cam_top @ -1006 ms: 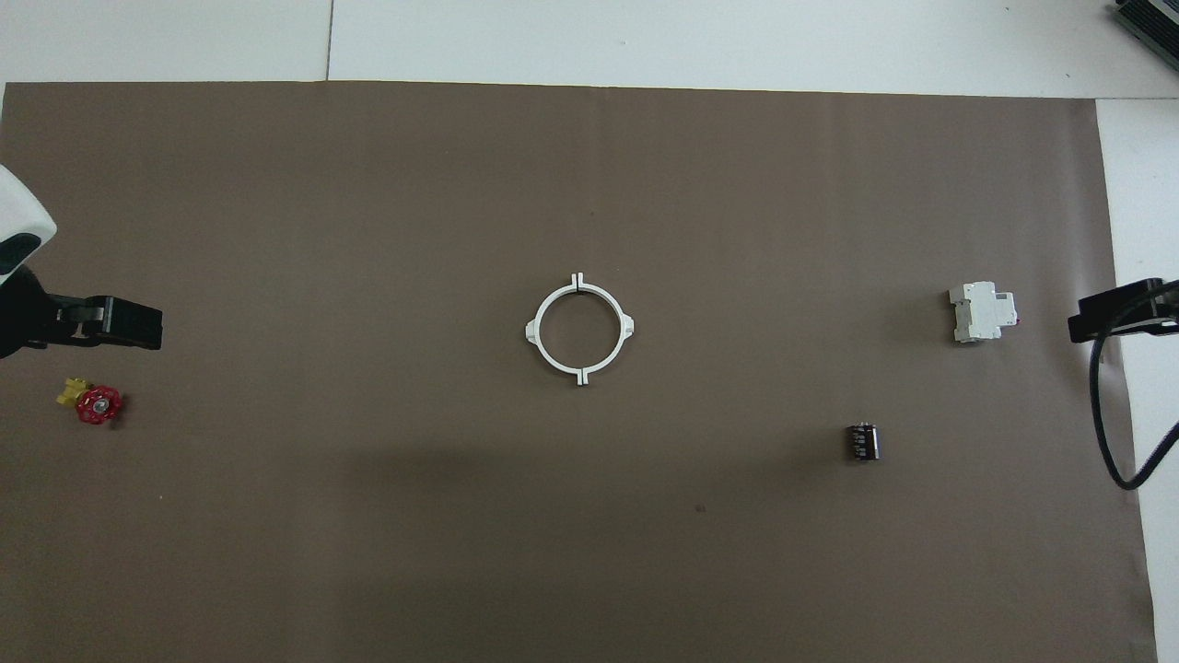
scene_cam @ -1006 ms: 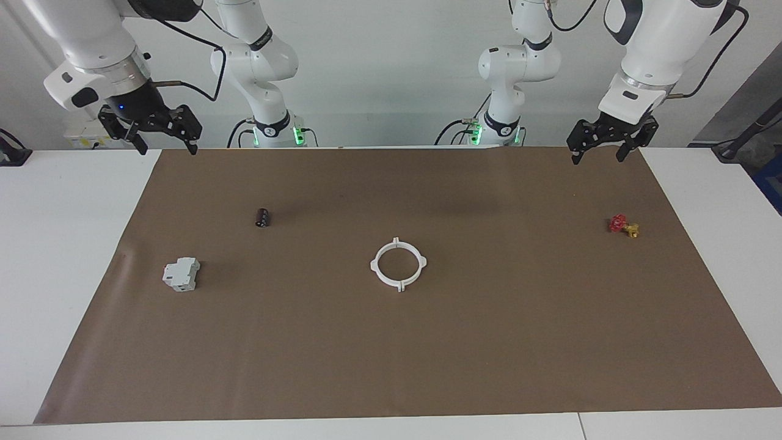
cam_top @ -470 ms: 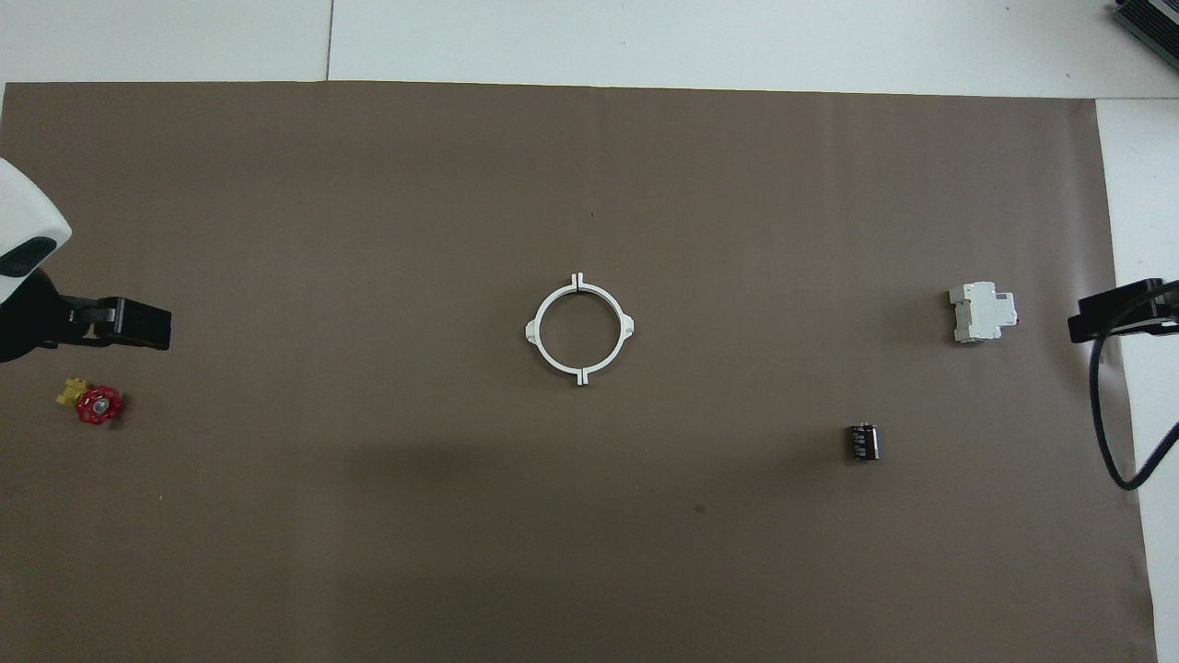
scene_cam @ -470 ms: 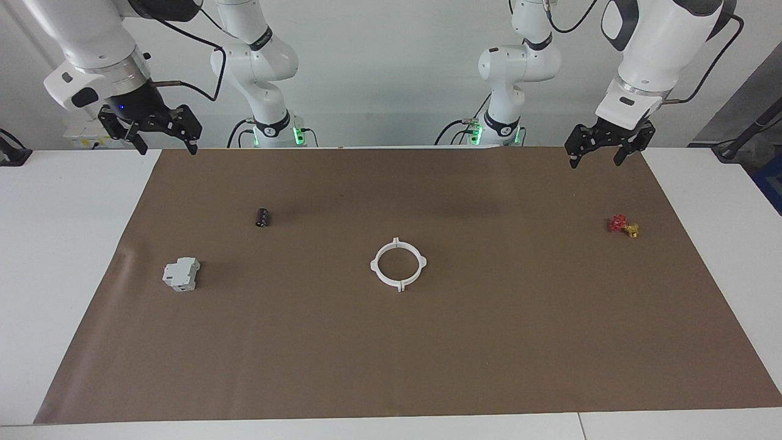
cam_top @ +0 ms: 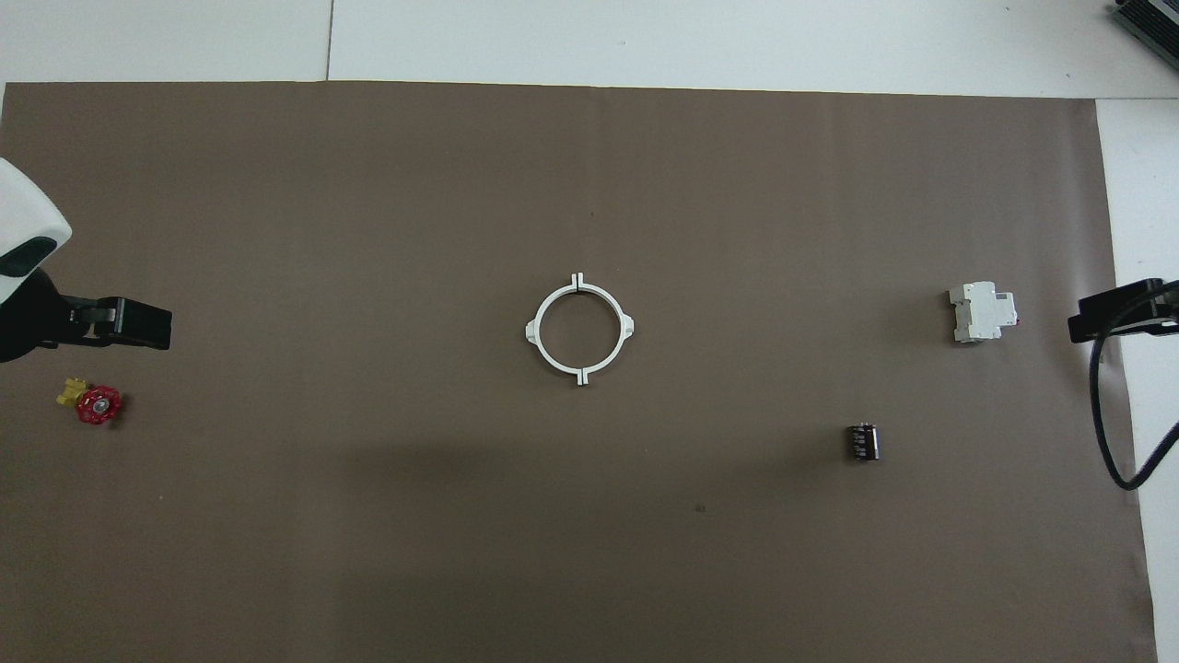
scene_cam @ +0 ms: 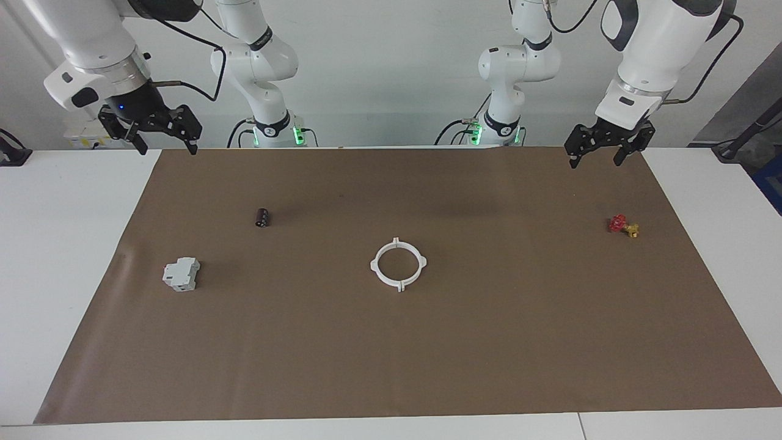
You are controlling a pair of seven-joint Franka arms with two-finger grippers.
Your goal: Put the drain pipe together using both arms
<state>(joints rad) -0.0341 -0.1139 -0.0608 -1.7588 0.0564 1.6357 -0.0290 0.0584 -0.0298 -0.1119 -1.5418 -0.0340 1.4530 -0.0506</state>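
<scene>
Unlabelled white drain pipe (scene_cam: 398,264) ring

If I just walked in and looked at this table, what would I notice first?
Probably the white ring lying alone in the middle of the brown mat. Next, the bright red-and-yellow valve toward the left arm's end, and two big arms, each end effector open and up in the air: left, right.

facing cam: high, across | overhead: steep down | share mat (scene_cam: 489,342) (prob. whole)

A grey-white boxy block (scene_cam: 181,274) and a dark cylinder (scene_cam: 262,217) lie on brown paper (scene_cam: 391,366); a red-and-yellow valve (scene_cam: 623,225) sits well apart from both.
</scene>
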